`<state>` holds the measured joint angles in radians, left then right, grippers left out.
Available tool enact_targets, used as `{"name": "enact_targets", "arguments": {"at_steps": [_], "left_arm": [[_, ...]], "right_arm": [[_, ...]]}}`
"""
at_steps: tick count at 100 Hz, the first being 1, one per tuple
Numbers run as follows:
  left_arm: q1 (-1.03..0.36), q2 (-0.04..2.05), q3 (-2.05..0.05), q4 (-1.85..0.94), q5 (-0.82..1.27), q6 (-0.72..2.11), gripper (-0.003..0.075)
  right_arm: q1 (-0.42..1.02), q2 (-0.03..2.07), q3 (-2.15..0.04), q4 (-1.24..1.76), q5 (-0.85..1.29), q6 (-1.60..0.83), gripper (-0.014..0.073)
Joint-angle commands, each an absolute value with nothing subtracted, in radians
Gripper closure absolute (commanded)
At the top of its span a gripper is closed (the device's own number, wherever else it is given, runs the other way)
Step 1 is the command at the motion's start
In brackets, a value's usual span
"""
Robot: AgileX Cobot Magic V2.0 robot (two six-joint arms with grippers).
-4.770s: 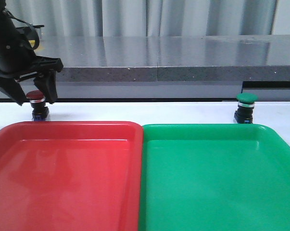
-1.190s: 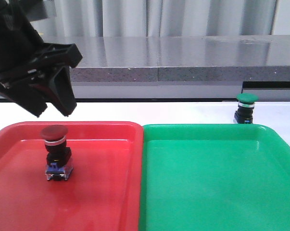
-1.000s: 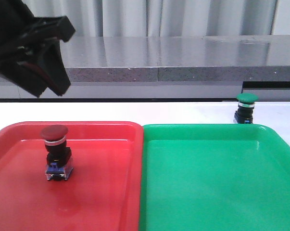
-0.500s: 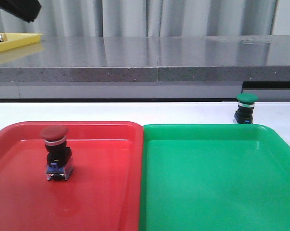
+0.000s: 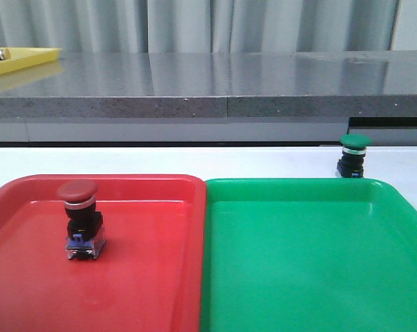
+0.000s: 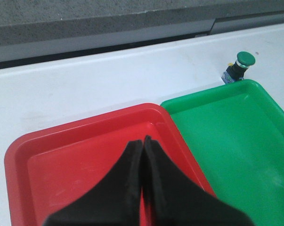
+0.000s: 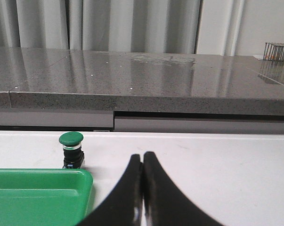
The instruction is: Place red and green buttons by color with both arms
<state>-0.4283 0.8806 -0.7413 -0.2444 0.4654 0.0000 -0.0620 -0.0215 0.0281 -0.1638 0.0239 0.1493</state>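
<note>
The red button (image 5: 79,223) stands upright in the left part of the red tray (image 5: 153,277). The green button (image 5: 353,155) stands on the white table just behind the green tray (image 5: 312,263), at its far right corner. It also shows in the left wrist view (image 6: 239,66) and in the right wrist view (image 7: 71,149). Neither arm shows in the front view. My left gripper (image 6: 142,140) is shut and empty, high above the red tray (image 6: 19,155). My right gripper (image 7: 142,155) is shut and empty, well above the table to the right of the green button.
A grey stone counter (image 5: 229,86) runs along the back behind the table. A yellow tray (image 5: 14,57) sits on it at the far left. The green tray's corner (image 7: 38,188) lies close to my right gripper.
My left arm let go of the red button in the red tray, rose up and left, and has gone out of the front view. The green button has not moved.
</note>
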Motion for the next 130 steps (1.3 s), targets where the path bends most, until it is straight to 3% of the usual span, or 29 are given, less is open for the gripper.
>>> {"name": "enact_targets", "arguments": {"at_steps": [1, 58, 99, 130], "left_arm": [[-0.433, 0.821, -0.705, -0.247, 0.315, -0.008, 0.0741], [-0.303, 0.59, -0.471, 0.0, 0.145, -0.108, 0.0741], [-0.102, 0.363, -0.265, 0.0, 0.066, -0.103, 0.0741], [-0.034, 0.146, -0.079, 0.0, -0.047, -0.074, 0.0741]], "right_arm": [[-0.06, -0.033, 0.008, -0.168, -0.06, 0.144, 0.0658], [-0.06, -0.033, 0.008, -0.168, -0.06, 0.144, 0.0658], [-0.06, -0.033, 0.008, -0.168, -0.06, 0.144, 0.0658], [-0.06, -0.033, 0.008, -0.168, -0.06, 0.144, 0.0658]]}}
